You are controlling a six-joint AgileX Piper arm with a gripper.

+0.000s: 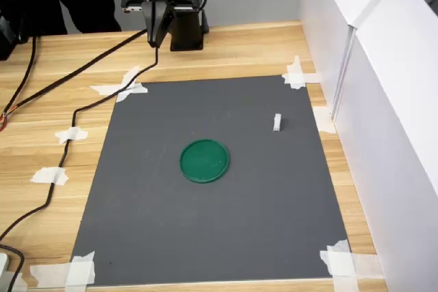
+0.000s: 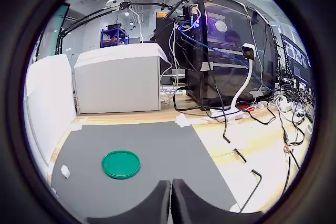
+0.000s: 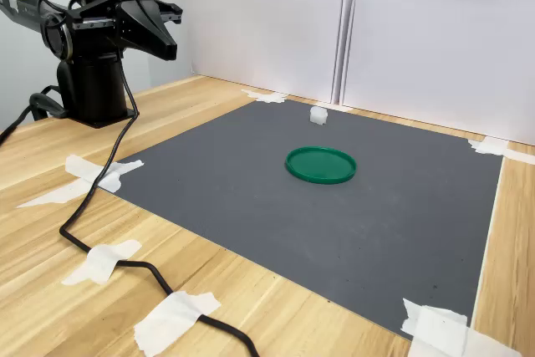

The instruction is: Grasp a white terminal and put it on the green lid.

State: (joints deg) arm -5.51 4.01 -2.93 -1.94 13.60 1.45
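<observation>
**One arm parked off the mat, terminal and lid both untouched**

Black gripper point(image 1: 157, 40) hangs above the wooden table point(image 1: 226, 49) near the arm's base, clear of the dark grey mat point(image 1: 150, 237). Wrist view shows the two black fingers point(image 2: 157, 203) pressed together, nothing between them.

Tiny white plastic terminal block point(image 1: 277, 122) stands on the mat, toward the first exterior view's right, near the white foam-board wall point(image 1: 383, 135). Flat round dark-green plastic lid point(image 1: 204, 161) lies near mat centre, rim up, nothing on it. Terminal and lid are well apart; in the second exterior view the terminal point(image 3: 318, 114) sits beyond the lid point(image 3: 321, 165), closer to the wall.

White tape strips point(image 1: 126, 87) hold the mat corners. Black cable point(image 1: 68, 141) runs across the table along the first exterior view's left side of the mat.
</observation>
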